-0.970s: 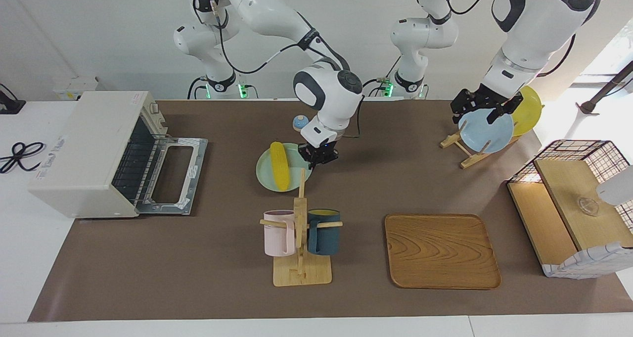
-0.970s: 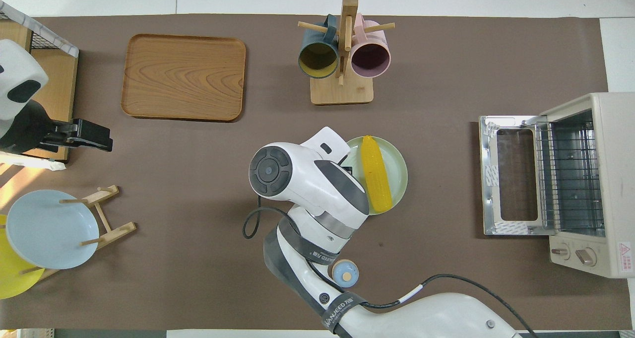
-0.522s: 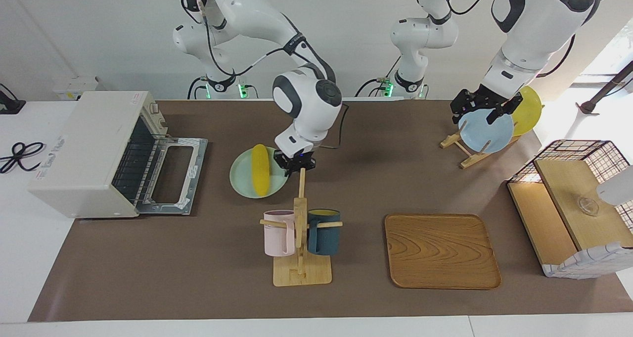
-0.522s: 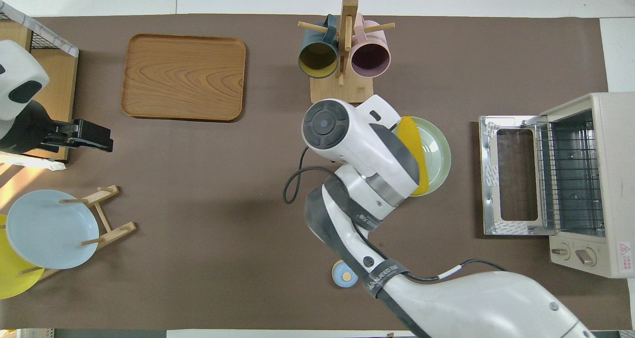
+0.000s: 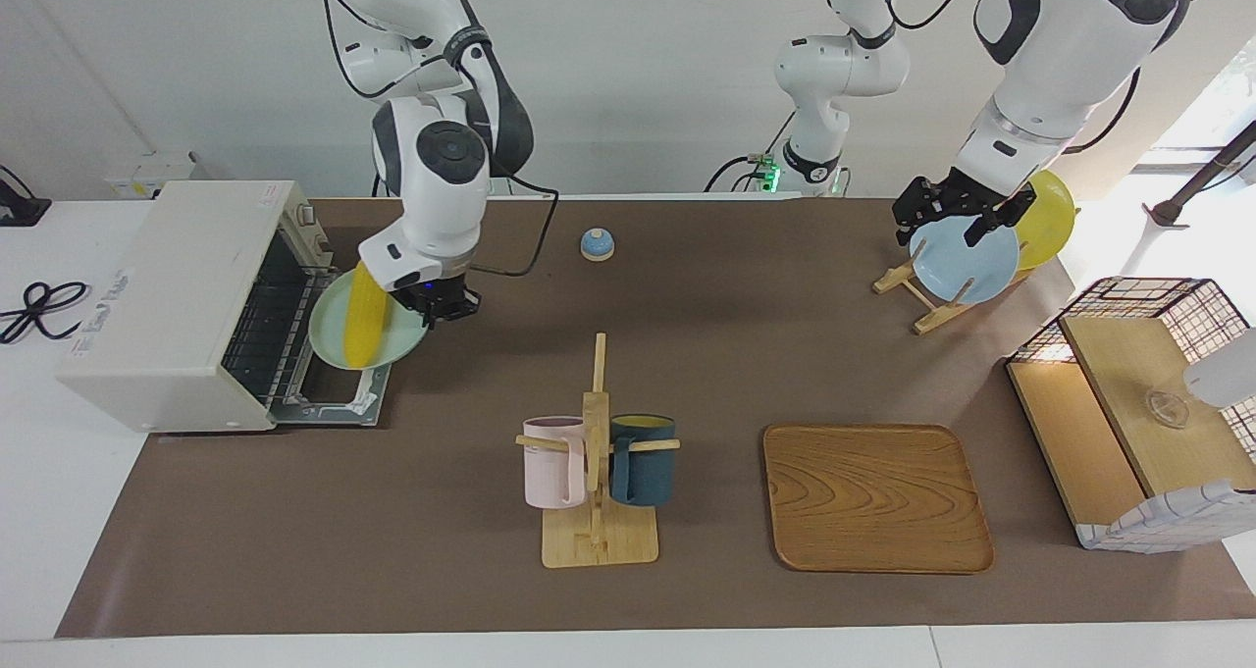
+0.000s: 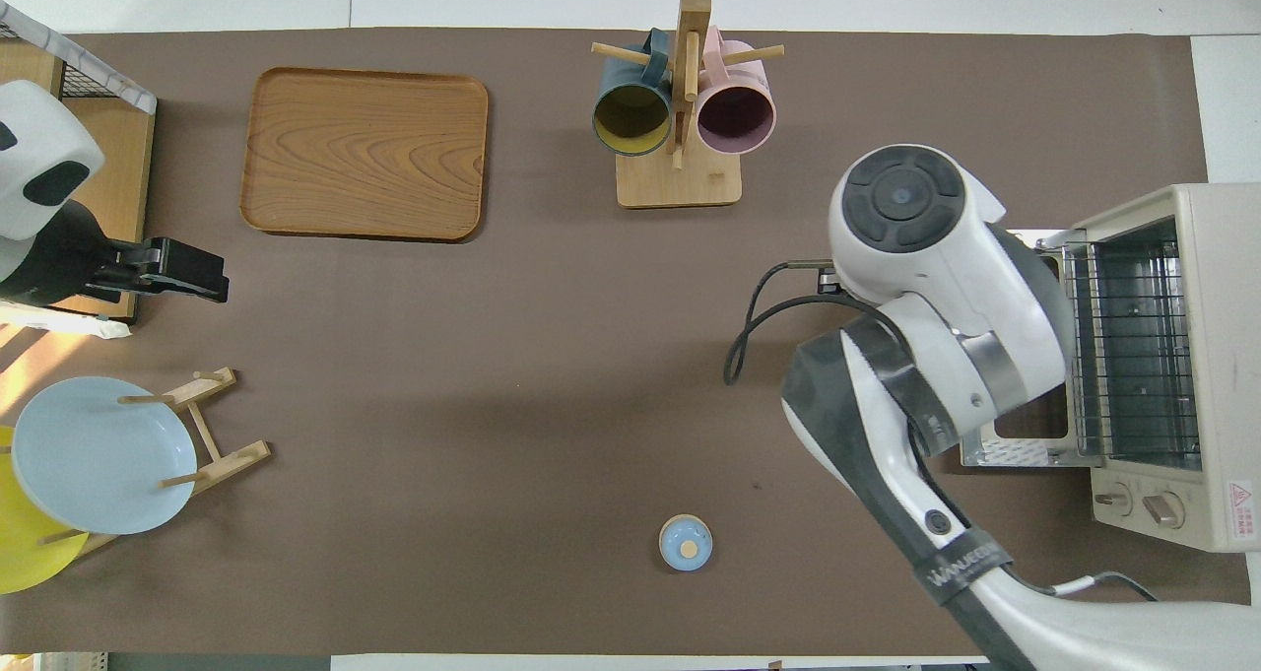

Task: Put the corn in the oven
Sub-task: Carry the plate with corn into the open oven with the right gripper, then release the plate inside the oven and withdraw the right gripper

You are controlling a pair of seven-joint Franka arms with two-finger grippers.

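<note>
The yellow corn (image 5: 361,320) lies on a pale green plate (image 5: 400,341). My right gripper (image 5: 437,305) is shut on that plate's rim and holds it, slightly tilted, in the air over the open drop-down door (image 5: 365,395) of the cream-white oven (image 5: 167,295), right at its mouth. In the overhead view the right arm hides the plate and the corn; the oven (image 6: 1222,257) and its wire rack (image 6: 1133,356) show beside it. My left gripper (image 5: 962,219) waits over the plate rack at the left arm's end and also shows in the overhead view (image 6: 172,269).
A mug stand (image 5: 597,472) holds a pink and a dark blue mug. A wooden tray (image 5: 876,496) lies beside it. A plate rack holds a blue plate (image 5: 967,261) and a yellow plate (image 5: 1050,217). A wire-framed crate (image 5: 1138,403) stands at the left arm's end. A small blue knob (image 5: 597,244) sits near the robots.
My right gripper has carried the green plate with the corn from the table's middle to over the oven's open door. The left arm has not moved.
</note>
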